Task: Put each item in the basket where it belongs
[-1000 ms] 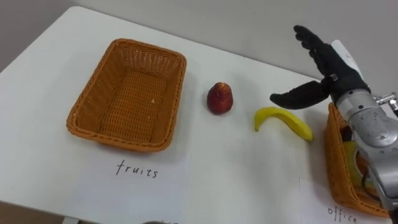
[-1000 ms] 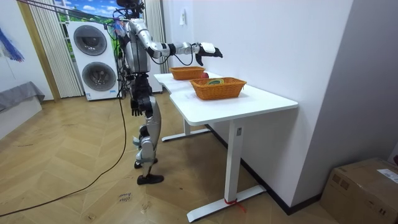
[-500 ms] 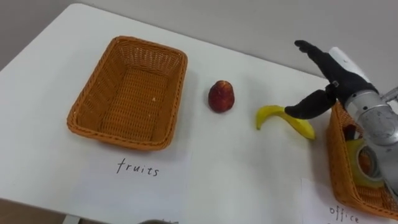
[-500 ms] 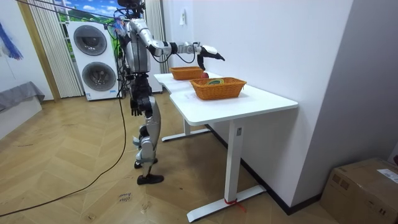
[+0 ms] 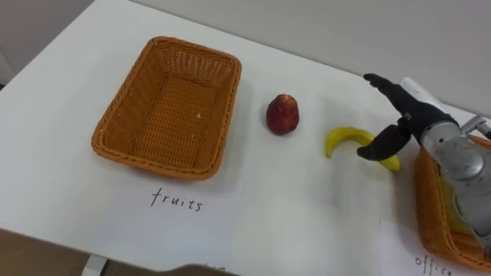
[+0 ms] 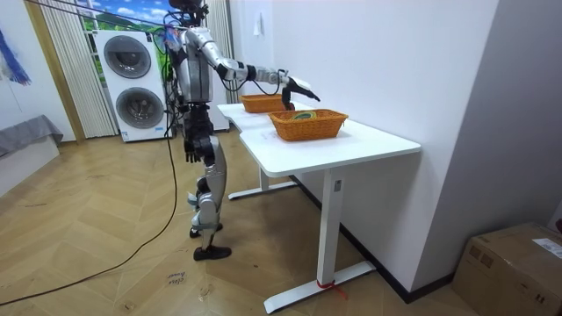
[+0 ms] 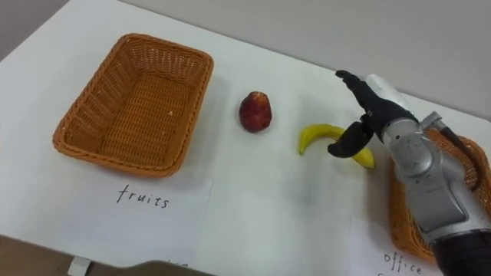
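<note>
My right hand (image 5: 408,115) hovers over the banana (image 5: 341,139), fingers straight and spread, thumb pointing down at the fruit's near end; it grips nothing, and I cannot tell whether the thumb touches the peel. The banana lies on the white table (image 5: 307,215) between the red fruit (image 5: 282,114) and the wicker basket at my right (image 5: 426,215). My worry is that the curved fruit will spin or slide away if the thumb lands before the fingers close, or that I'll knock it against that basket's rim just beside it. A shallow pinch could also drop it on the long carry across to the empty basket (image 5: 228,115). I count two baskets, one banana and one red fruit; the right basket's contents are mostly hidden.
</note>
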Controlling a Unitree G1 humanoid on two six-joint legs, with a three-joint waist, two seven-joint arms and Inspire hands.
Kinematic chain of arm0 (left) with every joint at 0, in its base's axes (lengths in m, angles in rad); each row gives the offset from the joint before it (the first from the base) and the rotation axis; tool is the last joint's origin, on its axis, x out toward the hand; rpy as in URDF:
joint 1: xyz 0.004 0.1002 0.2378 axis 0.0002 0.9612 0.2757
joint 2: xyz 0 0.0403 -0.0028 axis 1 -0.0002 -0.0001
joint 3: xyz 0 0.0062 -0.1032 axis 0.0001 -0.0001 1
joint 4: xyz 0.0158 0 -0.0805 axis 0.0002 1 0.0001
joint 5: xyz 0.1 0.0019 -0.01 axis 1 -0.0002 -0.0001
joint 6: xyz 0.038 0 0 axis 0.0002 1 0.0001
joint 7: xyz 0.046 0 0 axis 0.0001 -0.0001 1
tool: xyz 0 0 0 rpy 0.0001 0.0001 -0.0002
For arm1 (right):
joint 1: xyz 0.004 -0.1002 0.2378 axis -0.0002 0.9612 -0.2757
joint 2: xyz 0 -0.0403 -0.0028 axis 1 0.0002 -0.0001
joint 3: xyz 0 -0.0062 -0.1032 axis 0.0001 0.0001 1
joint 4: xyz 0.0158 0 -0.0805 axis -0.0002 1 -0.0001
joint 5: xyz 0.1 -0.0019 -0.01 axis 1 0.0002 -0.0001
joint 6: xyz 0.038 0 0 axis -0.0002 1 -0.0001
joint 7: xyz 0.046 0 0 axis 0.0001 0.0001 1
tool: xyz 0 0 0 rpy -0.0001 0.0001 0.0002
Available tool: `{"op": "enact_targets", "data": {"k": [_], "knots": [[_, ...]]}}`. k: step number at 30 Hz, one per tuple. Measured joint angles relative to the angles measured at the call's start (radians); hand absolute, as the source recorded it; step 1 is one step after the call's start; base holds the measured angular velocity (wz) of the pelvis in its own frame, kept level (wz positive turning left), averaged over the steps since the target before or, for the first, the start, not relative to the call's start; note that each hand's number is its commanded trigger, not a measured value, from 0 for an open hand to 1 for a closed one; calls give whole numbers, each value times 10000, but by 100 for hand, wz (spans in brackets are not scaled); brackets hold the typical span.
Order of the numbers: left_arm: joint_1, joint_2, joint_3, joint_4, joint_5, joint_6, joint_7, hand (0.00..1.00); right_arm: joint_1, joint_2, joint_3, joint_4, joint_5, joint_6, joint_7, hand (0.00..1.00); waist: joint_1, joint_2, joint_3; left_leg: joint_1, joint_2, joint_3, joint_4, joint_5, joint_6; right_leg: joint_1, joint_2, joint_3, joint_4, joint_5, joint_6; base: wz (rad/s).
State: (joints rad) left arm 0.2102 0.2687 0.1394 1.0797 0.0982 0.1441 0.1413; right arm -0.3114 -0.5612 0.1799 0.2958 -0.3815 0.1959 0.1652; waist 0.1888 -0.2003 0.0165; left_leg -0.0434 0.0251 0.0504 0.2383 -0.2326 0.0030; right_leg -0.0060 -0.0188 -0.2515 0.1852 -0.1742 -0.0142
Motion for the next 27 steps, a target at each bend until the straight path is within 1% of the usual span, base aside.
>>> {"op": "enact_targets", "data": {"k": [2, 6, 8, 11, 14, 15, 16, 18, 19, 24, 25, 27], "knots": [[-46, 1, -60, -1, -5, -53, 17, 0, -164, 54, 64, 613, -241, -65, -112, 0, 97, -7, -5, -85, -9, -59, 39, 3, 1, -71, 0, -15, -2, 0, 0, 8], [-29, 4, -61, -7, -6, -43, 35, 0, -198, 168, 64, 973, -733, -84, -211, 0, 117, 28, 16, -331, -15, -151, 160, 6, 1, -221, 1, -34, -9, 3, 0, 7], [-18, 10, -82, -20, 5, -16, 39, 0, -206, 368, 86, 1002, -1334, -93, -267, 0, 120, 27, 16, -416, -1, -153, 185, 13, -13, -304, 14, -52, -7, 7, -7, 0], [-21, 12, -391, -88, -19, -13, 38, 0, -510, 394, 492, 1585, -1426, -105, -468, 0, 147, 27, 14, -447, 1, -158, 215, 14, -13, -317, 4, -110, -3, 10, -12, 1], [-49, 13, -457, -126, -85, -9, 38, 0, -784, 401, 813, 1858, -1431, -117, -714, 0, 165, 14, 5, -436, 7, -141, 220, 15, -13, -318, 3, -113, 1, 16, -21, 0], [-60, 12, -472, -224, -85, -7, 38, 0, -838, 405, 898, 2010, -1430, -133, -789, 0, 221, 12, 3, -436, 6, -138, 226, 15, -13, -319, 2, -110, 2, 19, -25, 0], [-65, 13, -476, -341, -85, -2, 38, 0, -839, 404, 918, 2028, -1431, -125, -851, 0, 314, 13, 4, -437, 8, -122, 256, 15, -13, -316, 0, -106, 3, 25, -31, 0], [-91, 21, -474, -485, -86, 2, 39, 0, -844, 400, 1010, 2070, -1431, -90, -943, 0, 391, 25, 12, -460, 11, -121, 289, 15, -13, -315, -4, -118, 7, 31, -36, 0], [-93, 24, -475, -520, -86, -1, 42, 0, -901, 400, 1163, 2071, -1431, -74, -979, 0, 396, 30, 15, -468, 14, -120, 292, 15, -13, -321, -1, -117, 10, 37, -45, 0], [-100, 31, -475, -587, -100, 1, 61, 0, -936, 400, 1358, 2073, -1434, -24, -976, 0, 422, 35, 17, -539, 37, -126, 291, 18, -16, -345, 12, -180, 24, 87, -69, 0], [-103, 36, -490, -584, -106, 1, 61, 0, -950, 400, 1438, 2084, -1462, 0, -976, 0, 421, 56, 30, -570, 46, -129, 288, 18, -17, -346, 16, -216, 23, 96, -71, 0], [-120, 72, -693, -582, -105, 2, 58, 0, -950, 400, 1500, 2087, -1552, 6, -972, 0, 422, 71, 36, -588, 50, -133, 293, 18, -18, -347, 18, -232, 23, 99, -73, 0]]}}
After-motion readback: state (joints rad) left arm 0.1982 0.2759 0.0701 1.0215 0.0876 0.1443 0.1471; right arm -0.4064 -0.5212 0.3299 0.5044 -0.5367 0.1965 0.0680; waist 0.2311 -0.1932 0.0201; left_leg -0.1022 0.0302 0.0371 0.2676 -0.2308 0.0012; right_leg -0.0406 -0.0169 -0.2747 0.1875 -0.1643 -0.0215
